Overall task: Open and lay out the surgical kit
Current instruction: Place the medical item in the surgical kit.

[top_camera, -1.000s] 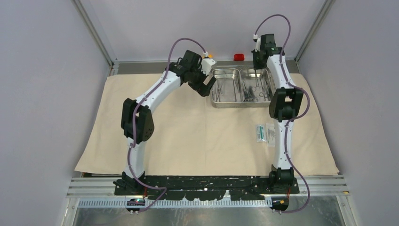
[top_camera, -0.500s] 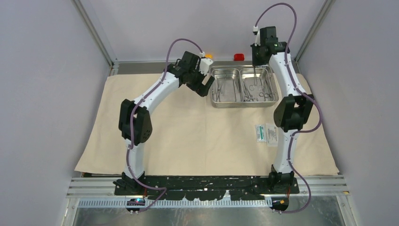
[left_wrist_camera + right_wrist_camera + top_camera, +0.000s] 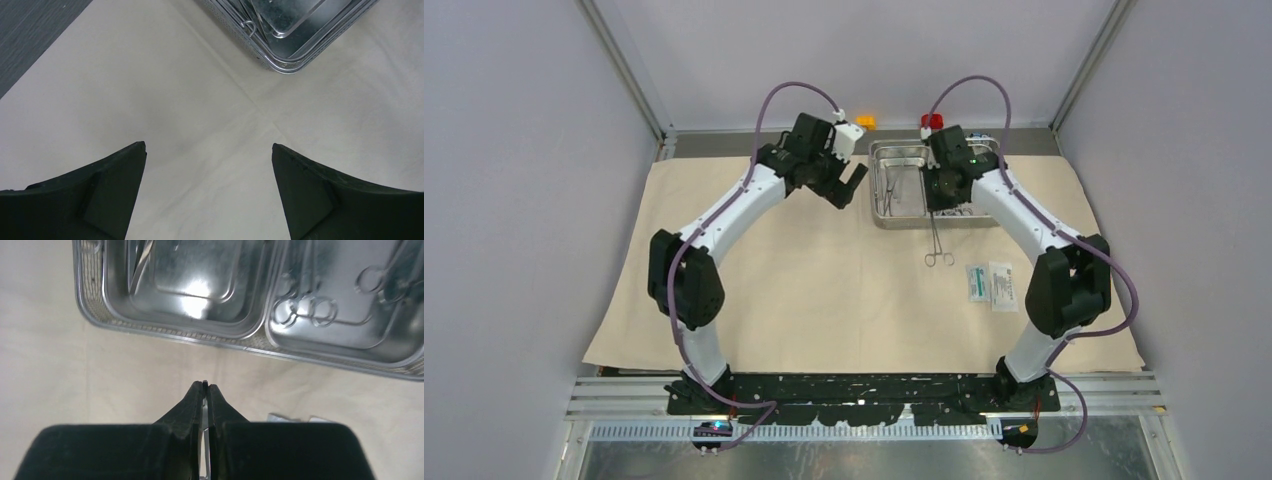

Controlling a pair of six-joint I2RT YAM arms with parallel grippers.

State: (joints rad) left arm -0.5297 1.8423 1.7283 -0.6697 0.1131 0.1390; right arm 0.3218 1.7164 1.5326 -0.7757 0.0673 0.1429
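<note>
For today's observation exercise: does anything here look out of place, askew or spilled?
Nothing stands out. The cloth lies flat, the tray sits square on it, two packets lie side by side, and the right gripper is shut on a clamp just outside the tray.

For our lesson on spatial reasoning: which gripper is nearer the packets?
Right. The right gripper, shut on a clamp, hangs by the tray, near the packets; the left gripper, open, is farther, left of the tray.

Bright, even light leaves only faint, soft shadows on the cloth [image 3: 824,290]. A white glare patch marks the floor of the tray [image 3: 196,290] in the right wrist view.
</note>
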